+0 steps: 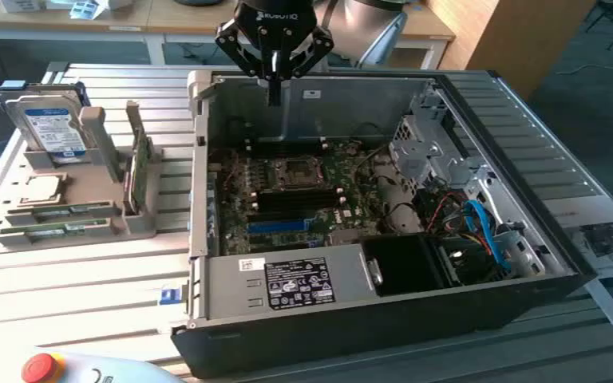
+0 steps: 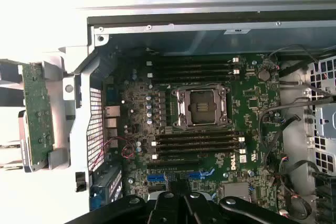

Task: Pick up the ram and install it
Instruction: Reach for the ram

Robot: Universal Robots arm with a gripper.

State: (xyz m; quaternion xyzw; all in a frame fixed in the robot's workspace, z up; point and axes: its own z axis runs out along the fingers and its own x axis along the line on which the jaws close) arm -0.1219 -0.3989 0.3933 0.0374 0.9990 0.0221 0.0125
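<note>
the slatted white surface (image 1: 93, 271) carries everything. the biggest thing on it is the computer case (image 1: 392, 319), laid on its side with the panel off, i'd guess so the board faces up where an arm from above can reach it. inside lies the green motherboard (image 1: 296, 191), with its bare processor socket (image 2: 202, 106) in the middle. banks of long black memory slots (image 2: 197, 142) run on either side of the socket, and all look unfilled.

in the exterior view, at nine o'clock from the case, stands a grey parts rack (image 1: 125, 227). each part has its own cradle, probably to keep it steady and easy to pinch. a silver hard drive (image 1: 51, 128) with a blue label stands upright at the rack's far end, and a taller green card (image 1: 136, 163) stands on edge nearest the case.

the claw (image 1: 274, 97) hangs at twelve o'clock over the case, above its back wall. it is clenched tight with nothing between its fingers (image 2: 181, 203), and it looks straight down on the board.

the ram (image 1: 60, 212) stands on its long edge in a low slot of the rack, well apart from the claw. a second stick much like it stands in the next slot, toward six o'clock. so nothing is picked up yet.
</note>
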